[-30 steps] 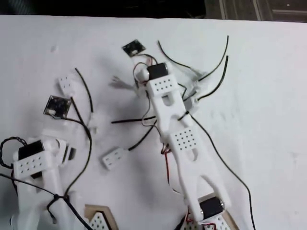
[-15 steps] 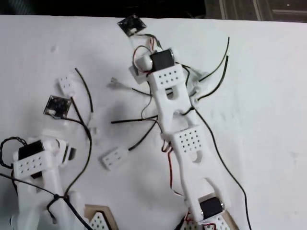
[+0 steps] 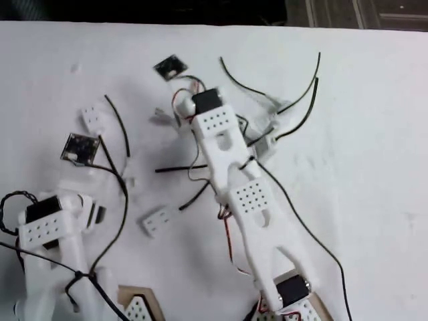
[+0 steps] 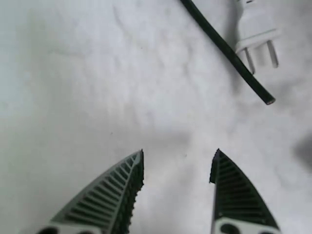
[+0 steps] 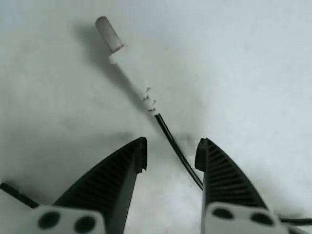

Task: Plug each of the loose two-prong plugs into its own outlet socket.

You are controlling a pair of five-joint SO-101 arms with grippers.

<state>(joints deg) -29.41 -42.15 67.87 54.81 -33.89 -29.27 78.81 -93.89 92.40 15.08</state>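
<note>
Risk: right gripper [image 5: 171,144], jaws apart, straddles black cord [image 5: 163,127] behind white plug [image 5: 109,34]; closing here likely pinches cord, leaving plug dangling. Left gripper [image 4: 179,152] gapes too.

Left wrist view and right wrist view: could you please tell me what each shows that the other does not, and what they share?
Left wrist view: a white two-prong plug, prongs bare, lies beside the end of a black cable. Right wrist view: a thin lead runs under the gap between the fingers of the right gripper to a small white cylindrical piece. Both: the white table, and an open gripper holding nothing, the left gripper in its own view.
</note>
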